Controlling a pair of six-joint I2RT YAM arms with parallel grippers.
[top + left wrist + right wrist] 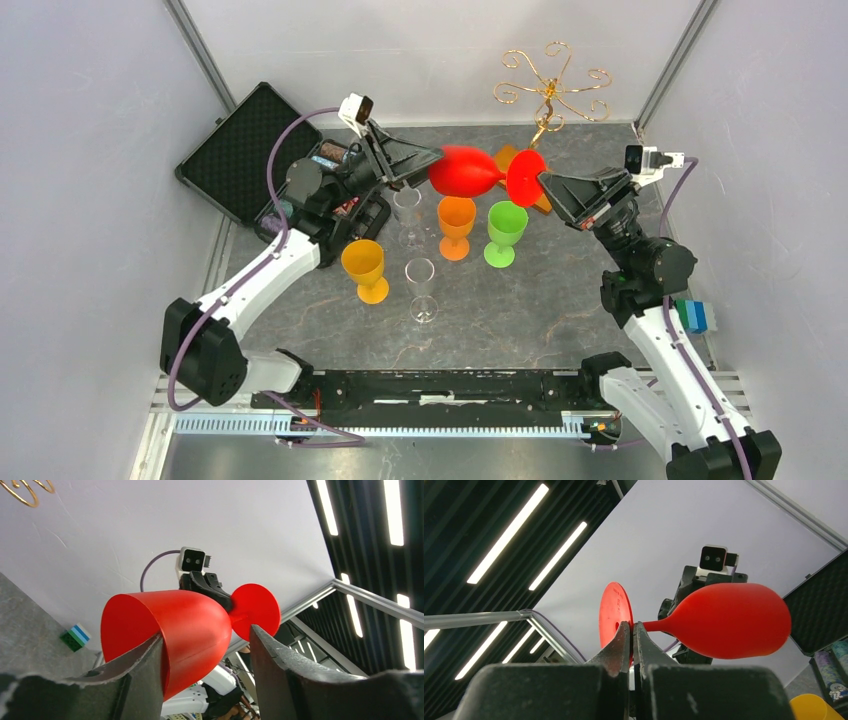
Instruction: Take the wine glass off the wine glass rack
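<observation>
A red wine glass (468, 172) lies sideways in the air, clear of the gold wire wine glass rack (551, 88) just behind it. The right gripper (632, 628) is pinched closed on the edge of the foot. The left gripper (205, 636) is spread wide around the bowl, with one finger (145, 665) touching it and the other standing apart. Orange (456, 222), green (505, 230) and clear glasses (422, 288) stand upright on the table (560, 300) below.
</observation>
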